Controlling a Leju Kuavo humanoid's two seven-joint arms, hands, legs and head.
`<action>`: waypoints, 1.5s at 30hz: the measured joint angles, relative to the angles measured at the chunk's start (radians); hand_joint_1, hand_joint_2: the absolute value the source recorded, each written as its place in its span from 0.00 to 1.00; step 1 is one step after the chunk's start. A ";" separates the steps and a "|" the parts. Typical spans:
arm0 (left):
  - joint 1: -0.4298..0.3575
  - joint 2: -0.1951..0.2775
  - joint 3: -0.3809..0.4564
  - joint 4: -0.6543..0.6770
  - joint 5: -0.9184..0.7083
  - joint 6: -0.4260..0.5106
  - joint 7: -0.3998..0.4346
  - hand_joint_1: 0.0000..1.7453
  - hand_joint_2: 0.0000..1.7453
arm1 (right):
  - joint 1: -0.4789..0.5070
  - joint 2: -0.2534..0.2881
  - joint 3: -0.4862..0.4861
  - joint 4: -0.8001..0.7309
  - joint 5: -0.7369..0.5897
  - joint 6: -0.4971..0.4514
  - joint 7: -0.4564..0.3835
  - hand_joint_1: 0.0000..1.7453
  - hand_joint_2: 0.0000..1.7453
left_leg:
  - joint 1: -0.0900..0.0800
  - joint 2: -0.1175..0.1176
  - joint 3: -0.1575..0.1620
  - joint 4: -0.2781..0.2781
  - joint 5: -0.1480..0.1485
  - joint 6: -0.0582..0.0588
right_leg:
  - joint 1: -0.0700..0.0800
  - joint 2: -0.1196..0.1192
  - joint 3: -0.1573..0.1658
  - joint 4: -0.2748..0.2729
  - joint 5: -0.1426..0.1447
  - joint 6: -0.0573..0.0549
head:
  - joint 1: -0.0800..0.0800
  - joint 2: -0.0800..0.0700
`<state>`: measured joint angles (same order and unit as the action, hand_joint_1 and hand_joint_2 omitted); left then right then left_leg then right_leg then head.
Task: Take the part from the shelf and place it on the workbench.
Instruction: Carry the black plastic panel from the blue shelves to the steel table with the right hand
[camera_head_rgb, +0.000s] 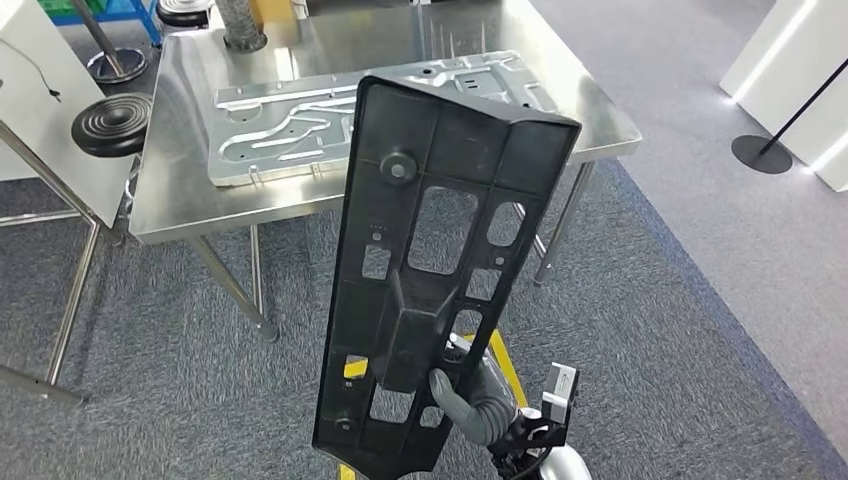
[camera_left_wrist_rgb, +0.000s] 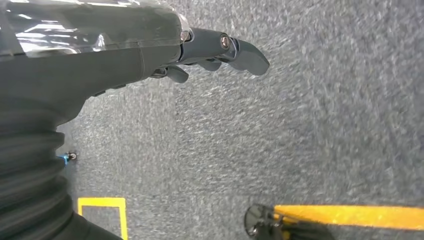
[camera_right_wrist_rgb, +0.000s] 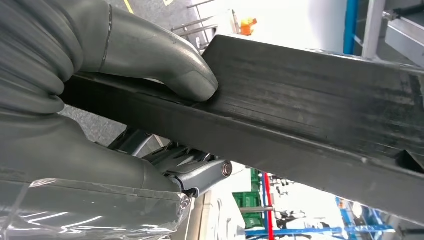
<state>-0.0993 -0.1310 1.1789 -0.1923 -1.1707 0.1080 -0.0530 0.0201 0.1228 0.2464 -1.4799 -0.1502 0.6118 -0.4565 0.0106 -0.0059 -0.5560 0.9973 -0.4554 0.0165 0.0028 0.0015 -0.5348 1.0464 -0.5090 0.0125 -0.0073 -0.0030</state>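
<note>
Item: long black plastic part (camera_head_rgb: 430, 270), slotted, held upright and slightly tilted in front of us, off the ground, its top edge overlapping our view of the workbench (camera_head_rgb: 180, 190). Our right hand (camera_head_rgb: 470, 400) grips it near the lower end, thumb (camera_right_wrist_rgb: 170, 65) pressed on one face, fingers apparently behind. Our left hand (camera_left_wrist_rgb: 200, 50) hangs over grey carpet (camera_left_wrist_rgb: 300, 140), fingers apart and holding nothing. On the workbench we note a stamped metal sheet panel (camera_head_rgb: 290, 125). Yellow floor tape (camera_left_wrist_rgb: 350, 216) lies on the carpet.
</note>
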 joint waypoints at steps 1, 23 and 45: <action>-0.001 0.000 0.001 0.000 0.000 0.001 -0.002 0.00 1.00 | -0.002 0.000 0.000 0.000 0.000 0.000 -0.001 1.00 1.00 | 0.001 -0.001 0.008 -0.002 -0.003 0.005 | -0.002 0.000 -0.023 0.044 -0.022 0.005 | 0.000 0.000; -0.001 -0.003 0.006 0.000 -0.001 0.002 -0.002 0.00 1.00 | -0.011 -0.005 0.001 0.018 -0.011 -0.001 -0.008 1.00 1.00 | 0.001 0.002 -0.086 0.187 -0.071 -0.036 | 0.002 0.004 0.001 -0.035 0.022 -0.048 | 0.000 0.000; -0.006 -0.004 0.006 0.000 -0.002 0.003 0.002 0.00 1.00 | -0.021 -0.010 0.001 0.038 -0.012 0.000 -0.012 1.00 1.00 | 0.003 0.000 0.035 0.003 -0.038 -0.038 | -0.015 0.003 -0.050 -0.033 0.061 -0.014 | 0.000 0.000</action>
<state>-0.1049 -0.1354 1.1852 -0.1923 -1.1726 0.1109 -0.0512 -0.0012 0.1124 0.2476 -1.4420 -0.1623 0.6116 -0.4689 0.0135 -0.0060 -0.5210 1.0008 -0.4936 -0.0216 -0.0120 0.0048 -0.5846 1.0134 -0.4477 -0.0015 -0.0072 -0.0030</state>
